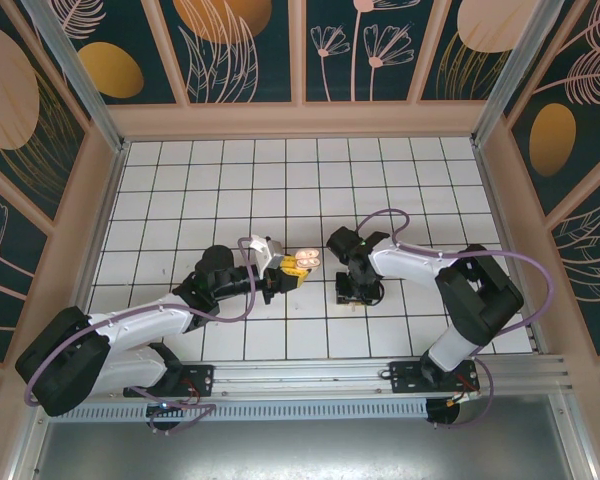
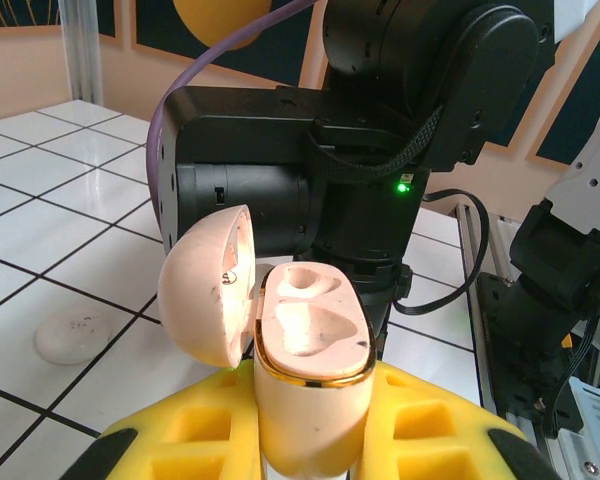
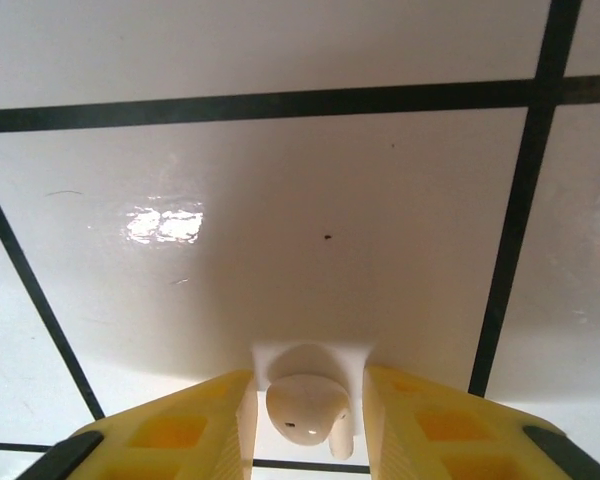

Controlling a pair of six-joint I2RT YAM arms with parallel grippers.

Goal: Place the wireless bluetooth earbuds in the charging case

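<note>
Straddling an earbud [image 3: 302, 408] at the bottom centre of the right wrist view, the right hand [image 3: 308, 395] has its yellow fingers [image 3: 180, 425] just beside it on either side. Thin slivers seem to show between pad and shell, so I cannot tell whether it is gripped or merely bracketed. The earbud lies on the white tiled counter [image 3: 280, 200], with its rounded head to the left and its short stem to the right. I judge it very light, hard and glossy, apt to squirt out of a pinch. The hold belongs across the bulbous body, leaving the stem free.

At the bottom of the left wrist view, the left hand [image 2: 310, 445] is clamped on the lower body of the charging case [image 2: 310, 340]. The case stands upright with its lid swung open to the left and both wells empty. It looks rigid and smooth, and the hinge is probably its weak part. Its base is cut off by the lower edge.

Further off, at middle left, a small white rounded piece [image 2: 72, 335] rests on a tile. It may be the second earbud but is too blurred to tell. The right arm's black housing [image 2: 280, 160] blocks the view behind.
</note>
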